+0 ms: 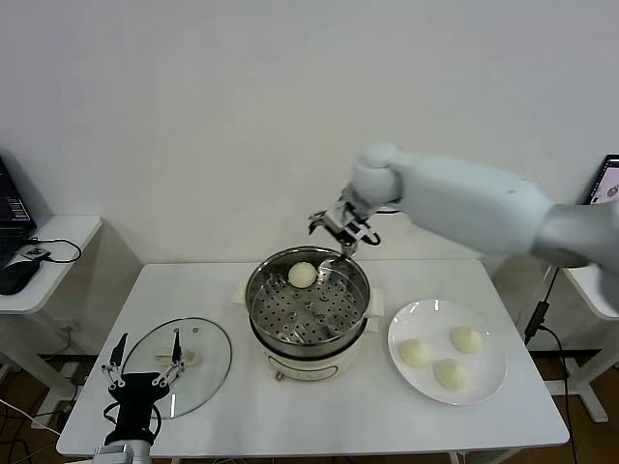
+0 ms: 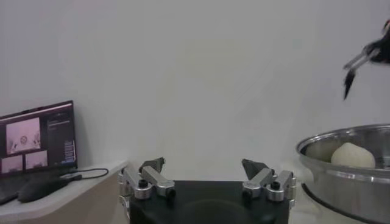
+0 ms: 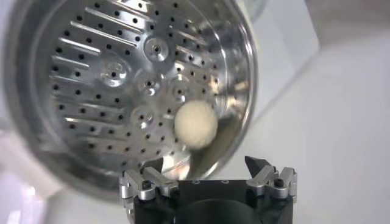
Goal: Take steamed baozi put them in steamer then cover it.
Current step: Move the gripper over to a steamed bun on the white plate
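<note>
Head view: white table (image 1: 319, 406), white wall behind; right gripper (image 1: 340, 228) jaws spread, empty, above steamer (image 1: 308, 307).

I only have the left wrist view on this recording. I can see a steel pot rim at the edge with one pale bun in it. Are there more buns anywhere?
Observer: Yes. Three more baozi lie on a white plate on the robot's right of the steamer.
Operator: Where is the lid?
Observer: The glass cover lies flat on the table, on the robot's left of the steamer, below the left gripper, which is open.
Operator: And that dark claw high up in my view?
Observer: That is the right gripper, open and empty, above the steamer's far rim. The single bun sits on the perforated tray near that far wall.
</note>
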Available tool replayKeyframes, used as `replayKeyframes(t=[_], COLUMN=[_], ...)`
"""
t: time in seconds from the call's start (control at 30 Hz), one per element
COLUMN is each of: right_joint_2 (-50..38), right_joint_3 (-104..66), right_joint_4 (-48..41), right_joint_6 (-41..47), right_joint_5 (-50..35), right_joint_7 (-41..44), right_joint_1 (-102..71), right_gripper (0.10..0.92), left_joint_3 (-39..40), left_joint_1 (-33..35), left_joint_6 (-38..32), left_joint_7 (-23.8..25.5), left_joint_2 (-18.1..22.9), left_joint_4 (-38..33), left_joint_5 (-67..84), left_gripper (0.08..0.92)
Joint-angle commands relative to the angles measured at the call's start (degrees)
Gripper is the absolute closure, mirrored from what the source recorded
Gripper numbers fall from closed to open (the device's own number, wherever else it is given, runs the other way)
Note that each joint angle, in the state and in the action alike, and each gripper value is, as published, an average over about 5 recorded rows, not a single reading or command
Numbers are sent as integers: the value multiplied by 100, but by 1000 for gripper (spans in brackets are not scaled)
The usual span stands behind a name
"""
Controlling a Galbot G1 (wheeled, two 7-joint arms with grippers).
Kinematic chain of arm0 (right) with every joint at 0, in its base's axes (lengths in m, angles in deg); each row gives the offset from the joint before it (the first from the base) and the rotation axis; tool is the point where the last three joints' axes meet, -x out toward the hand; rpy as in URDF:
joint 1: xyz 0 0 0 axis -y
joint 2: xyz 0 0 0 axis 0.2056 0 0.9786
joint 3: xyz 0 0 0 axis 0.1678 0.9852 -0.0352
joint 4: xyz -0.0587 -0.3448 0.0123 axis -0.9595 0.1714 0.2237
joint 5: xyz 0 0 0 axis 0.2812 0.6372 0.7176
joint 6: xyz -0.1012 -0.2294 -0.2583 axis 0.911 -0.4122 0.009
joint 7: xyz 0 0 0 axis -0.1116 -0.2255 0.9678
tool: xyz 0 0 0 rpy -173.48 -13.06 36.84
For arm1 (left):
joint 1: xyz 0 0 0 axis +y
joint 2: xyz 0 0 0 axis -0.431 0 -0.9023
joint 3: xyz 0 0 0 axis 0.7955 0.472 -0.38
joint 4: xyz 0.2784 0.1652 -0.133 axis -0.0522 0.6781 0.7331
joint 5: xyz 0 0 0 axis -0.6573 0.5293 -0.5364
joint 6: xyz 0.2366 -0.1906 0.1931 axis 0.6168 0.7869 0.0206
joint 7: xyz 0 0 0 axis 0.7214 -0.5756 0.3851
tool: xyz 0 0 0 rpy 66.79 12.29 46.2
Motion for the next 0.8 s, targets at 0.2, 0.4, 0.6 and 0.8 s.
replayKeyframes(t=[0.2, 0.4, 0.6, 0.8], right_joint_2=[-3123, -3363, -3317, -3044], right_joint_3=[90, -336, -1245, -1804], right_joint_4=[2105, 2086, 1906, 1668], right_joint_6=[1486, 1355, 1262, 1156], right_joint_5=[-170, 300, 744, 1027], right_joint_7=[222, 222, 227, 191], right_joint_1=[-86, -1187, -2441, -3382], right_gripper=[203, 203, 202, 203], left_joint_3=[6, -6, -28, -31], left_joint_1=[6, -76, -72, -88], left_joint_6=[52, 91, 125, 125], left_joint_7=[-7, 8, 26, 27], left_joint_2=[-122, -172, -193, -188], left_joint_4=[-15, 116, 143, 273], left_joint_5=[10, 9, -3, -14], left_gripper=[177, 177, 177, 177])
